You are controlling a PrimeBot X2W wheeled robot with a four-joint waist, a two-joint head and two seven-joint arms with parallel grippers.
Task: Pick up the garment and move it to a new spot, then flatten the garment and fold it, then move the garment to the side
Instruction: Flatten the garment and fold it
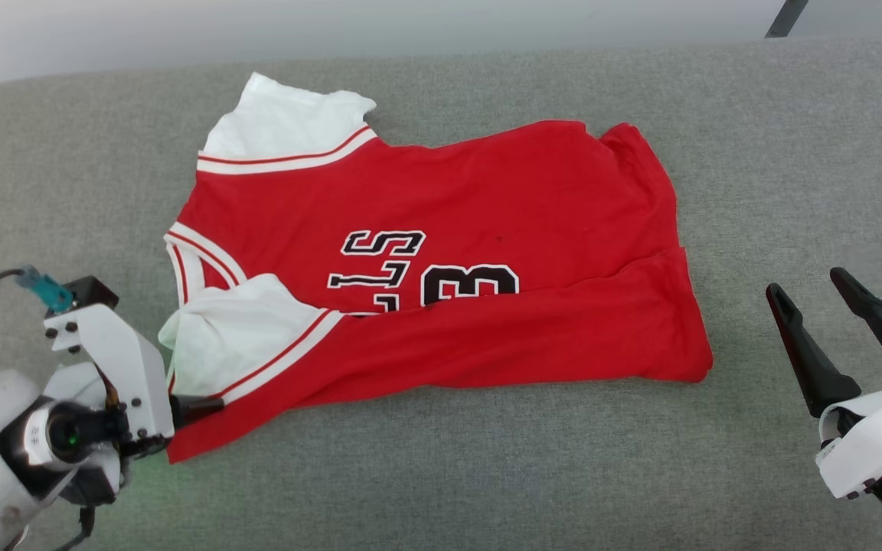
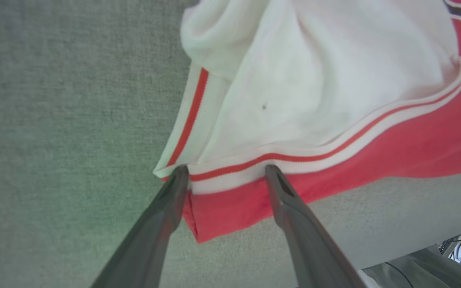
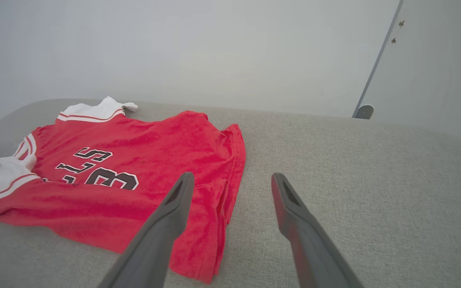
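Red jersey (image 1: pixel 449 214) lying flat near the middle of a grey upholstered surface (image 1: pixel 755 138), seen from the head camera. Its near long edge is folded up over the front, so that only the upper parts of the black lettering (image 1: pixel 380 264) and of the number (image 1: pixel 472 285) show. One white side panel (image 1: pixel 284 126) lies at the far left corner and a second (image 1: pixel 238 329) is bunched at the near left.

The left hand (image 2: pixel 226 174) is at the jersey's near left corner, its two fingers (image 2: pixel 166 212) spread apart. The tips reach the red-and-white striped trim (image 2: pixel 294 158), with a strip of the red hem between them; nothing is clamped. Whether the tips press on the cloth cannot be told.

The right hand (image 1: pixel 807 283) stands well to the right of the jersey, apart from it, fingers spread and empty. A pale wall (image 3: pixel 214 48) rises behind the surface.
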